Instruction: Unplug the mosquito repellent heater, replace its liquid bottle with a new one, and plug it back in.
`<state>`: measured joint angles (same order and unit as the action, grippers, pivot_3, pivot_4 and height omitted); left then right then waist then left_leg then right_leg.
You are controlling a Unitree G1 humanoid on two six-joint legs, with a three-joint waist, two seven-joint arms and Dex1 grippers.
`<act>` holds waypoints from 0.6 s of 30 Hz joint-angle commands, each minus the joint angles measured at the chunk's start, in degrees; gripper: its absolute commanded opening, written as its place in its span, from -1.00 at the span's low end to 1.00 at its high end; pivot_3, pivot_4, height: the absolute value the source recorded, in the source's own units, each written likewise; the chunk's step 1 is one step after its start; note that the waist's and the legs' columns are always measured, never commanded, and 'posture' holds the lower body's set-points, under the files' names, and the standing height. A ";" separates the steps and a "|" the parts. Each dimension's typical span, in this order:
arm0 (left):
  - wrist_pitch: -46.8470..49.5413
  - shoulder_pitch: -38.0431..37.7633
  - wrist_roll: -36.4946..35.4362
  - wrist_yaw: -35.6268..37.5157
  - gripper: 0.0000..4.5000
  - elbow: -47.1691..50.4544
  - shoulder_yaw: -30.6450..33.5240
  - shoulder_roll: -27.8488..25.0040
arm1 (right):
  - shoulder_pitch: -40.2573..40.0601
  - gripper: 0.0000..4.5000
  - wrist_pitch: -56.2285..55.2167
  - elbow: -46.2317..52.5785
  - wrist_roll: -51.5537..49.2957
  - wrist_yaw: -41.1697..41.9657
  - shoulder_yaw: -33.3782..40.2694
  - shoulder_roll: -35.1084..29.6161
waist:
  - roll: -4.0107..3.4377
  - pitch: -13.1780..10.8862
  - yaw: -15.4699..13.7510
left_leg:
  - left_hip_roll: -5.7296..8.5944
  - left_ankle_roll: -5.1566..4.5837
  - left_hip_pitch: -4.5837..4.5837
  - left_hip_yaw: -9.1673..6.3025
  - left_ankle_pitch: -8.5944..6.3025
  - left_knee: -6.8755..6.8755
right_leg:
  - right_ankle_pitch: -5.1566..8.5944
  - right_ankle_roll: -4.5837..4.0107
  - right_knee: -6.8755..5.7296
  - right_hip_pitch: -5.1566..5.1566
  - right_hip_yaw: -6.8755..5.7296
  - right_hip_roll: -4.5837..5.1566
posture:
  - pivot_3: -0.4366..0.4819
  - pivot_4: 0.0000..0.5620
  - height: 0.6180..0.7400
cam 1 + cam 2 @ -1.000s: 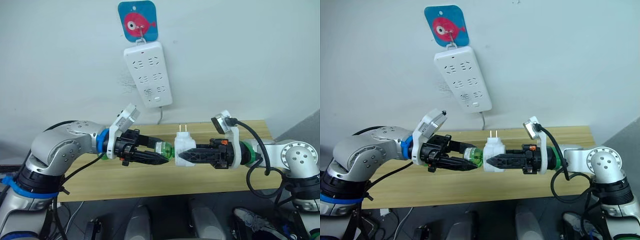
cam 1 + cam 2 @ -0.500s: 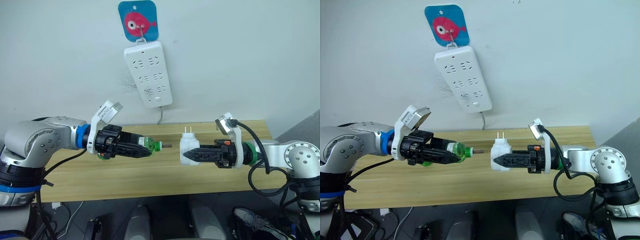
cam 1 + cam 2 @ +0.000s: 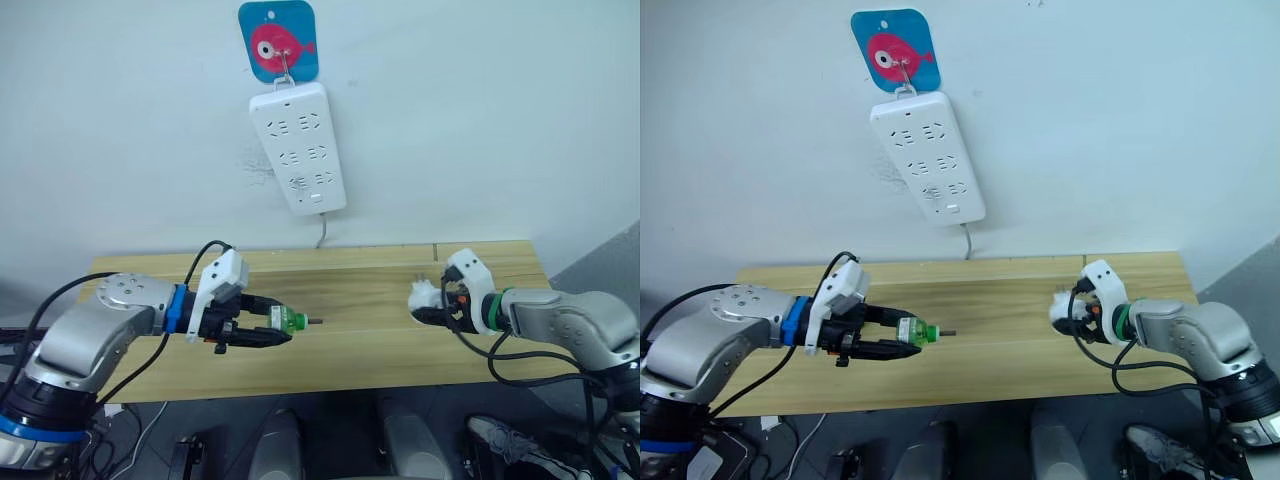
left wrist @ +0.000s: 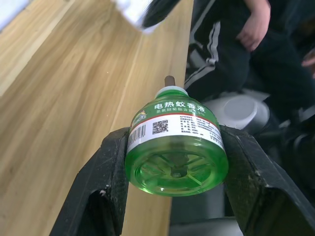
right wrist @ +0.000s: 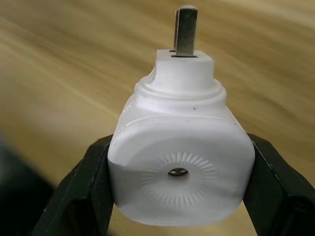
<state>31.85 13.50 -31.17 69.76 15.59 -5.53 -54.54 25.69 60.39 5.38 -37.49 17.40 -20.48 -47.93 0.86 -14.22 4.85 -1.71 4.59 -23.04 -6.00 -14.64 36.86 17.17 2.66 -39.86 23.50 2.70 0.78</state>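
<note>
Your left end effector is clenched on the green liquid bottle — the bottle lies sideways over the wooden surface, its wick pointing toward the other arm. Your right end effector grips the mosquito repellent heater by its sides, well apart from the bottle, over the surface's right part. The white power strip hangs on the wall behind — nothing is plugged into it.
</note>
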 commanded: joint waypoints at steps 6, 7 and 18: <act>-5.30 -1.28 4.65 -1.10 0.01 1.32 -0.49 2.66 | 8.29 0.34 -6.52 -12.93 17.32 9.00 -6.52 3.06 | -0.01 -0.07 0.08 | -0.01 -0.01 0.02 -0.01 0.00 0.00 | 0.00 0.00 -0.02 -0.01 -0.02 -0.01 | -0.22 -0.14 0.75; -5.38 -1.34 4.84 -1.27 0.01 1.38 -0.57 3.07 | 8.78 0.34 -6.86 -14.20 18.46 10.07 -6.61 3.60 | -0.01 -0.07 0.05 | 0.00 -0.01 0.00 -0.02 0.00 -0.01 | 0.00 0.00 -0.02 -0.01 -0.04 -0.01 | -0.21 -0.14 0.75; -7.99 -1.16 7.81 -2.11 0.01 -0.30 -1.56 5.85 | 8.11 1.00 -6.02 -16.15 24.27 12.91 0.73 7.49 | 0.00 -0.11 -0.02 | 0.02 -0.01 0.02 -0.06 0.00 0.04 | -0.01 -0.01 -0.11 -0.05 -0.08 0.02 | -0.25 -0.22 0.75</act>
<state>25.41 11.69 -23.92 68.05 15.15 -7.42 -49.20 34.21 53.61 -13.51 -13.78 30.27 -22.94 -39.66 0.86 -14.33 4.82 -1.69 4.58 -23.02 -6.06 -14.64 36.91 17.16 2.65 -39.98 23.46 2.62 0.80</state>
